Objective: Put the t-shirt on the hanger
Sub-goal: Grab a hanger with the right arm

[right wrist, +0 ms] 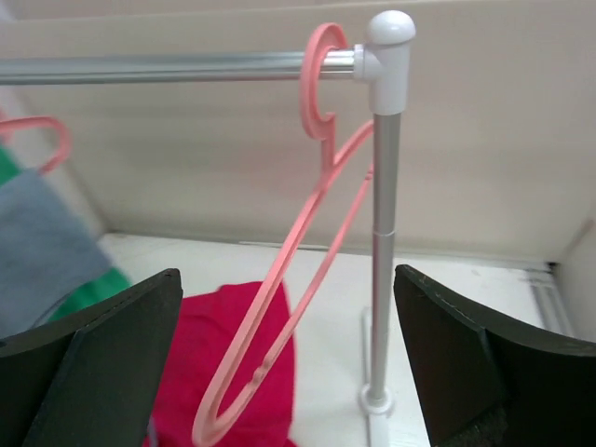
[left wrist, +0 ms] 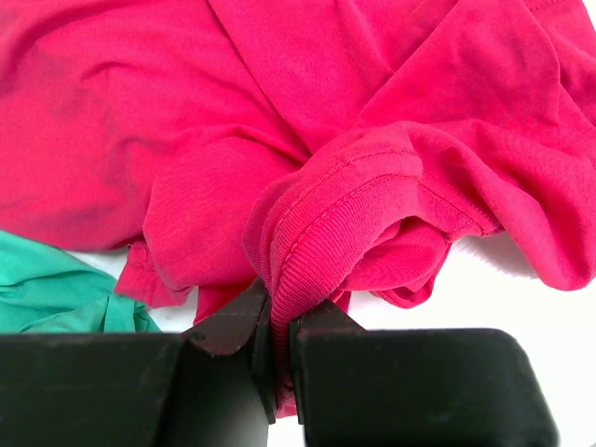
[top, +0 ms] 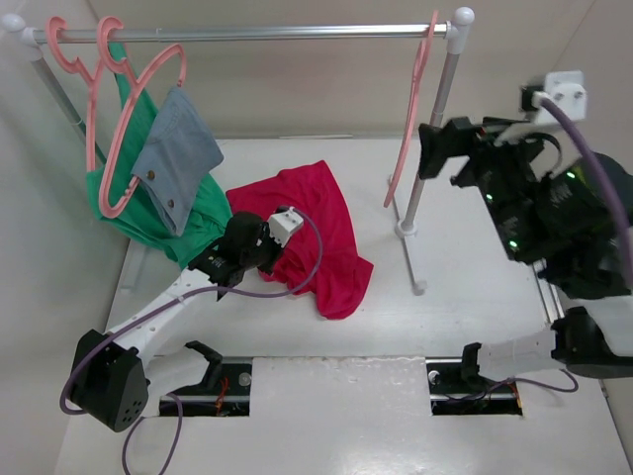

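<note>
**Left fingers pinch the shirt's ribbed edge; right fingers spread wide**

The left gripper (left wrist: 275,321) is closed tight on a ribbed, stitched fold of the crimson t-shirt (top: 321,233). The shirt lies crumpled on the table (top: 475,297), its length running from far-left to near-right. The right gripper (right wrist: 289,307) is wide open and holds nothing. Beyond it the bare pink hanger (right wrist: 312,233) hangs hook-up from the rail (top: 297,33), close to the post (top: 427,139), slanting down to the left. The shirt's sleeves cannot be made out, and the left arm covers its left edge.

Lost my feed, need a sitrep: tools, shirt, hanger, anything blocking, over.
Left tool shut on t-shirt ribbed edge; shirt heaped on table. Right tool open, facing bare hanger on rail. Rack post close beside hanger.
</note>
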`<state>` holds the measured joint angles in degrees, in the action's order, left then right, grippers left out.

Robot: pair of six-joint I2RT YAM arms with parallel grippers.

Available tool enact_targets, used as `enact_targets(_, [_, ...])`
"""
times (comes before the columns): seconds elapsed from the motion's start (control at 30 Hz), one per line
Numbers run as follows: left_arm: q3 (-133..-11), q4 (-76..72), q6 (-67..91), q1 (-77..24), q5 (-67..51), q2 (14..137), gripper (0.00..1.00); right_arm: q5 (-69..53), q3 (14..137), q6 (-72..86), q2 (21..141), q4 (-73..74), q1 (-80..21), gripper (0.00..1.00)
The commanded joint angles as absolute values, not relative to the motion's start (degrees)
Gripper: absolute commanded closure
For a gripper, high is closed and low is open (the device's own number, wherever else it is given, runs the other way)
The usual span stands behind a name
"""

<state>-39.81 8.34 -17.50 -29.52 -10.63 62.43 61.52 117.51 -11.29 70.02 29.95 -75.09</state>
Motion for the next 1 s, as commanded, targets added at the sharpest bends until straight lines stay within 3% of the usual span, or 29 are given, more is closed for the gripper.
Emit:
enact_targets(0.0, [-39.55, 6.06, -17.84, -29.62, -11.25, 60.91, 1.0, 67.95, 122.16, -14.33, 76.37, 31.2, -71.11, 0.0])
enact_targets(0.43, [-40.08, 6.06, -17.84, -30.67, -11.77, 60.29, 1.0, 64.26, 125.69, -12.31, 84.9, 35.16, -57.93, 0.0])
enact_targets(0.63, [-39.03, 6.06, -17.84, -31.2, -11.78, 58.63, 1.0, 53.99, 122.8, -3.71, 85.52, 42.36, -48.26, 0.0])
enact_targets(0.8, [-38.5, 5.54, -17.84, -31.2, -11.78, 58.62, 1.0, 45.98, 120.15, -2.64, 85.52, 42.36, -46.32, 0.05])
enact_targets(0.97, [-38.5, 5.54, -17.84, -31.2, -11.78, 58.1, 1.0, 42.81, 117.87, -1.49, 84.82, 42.36, -43.95, 0.18])
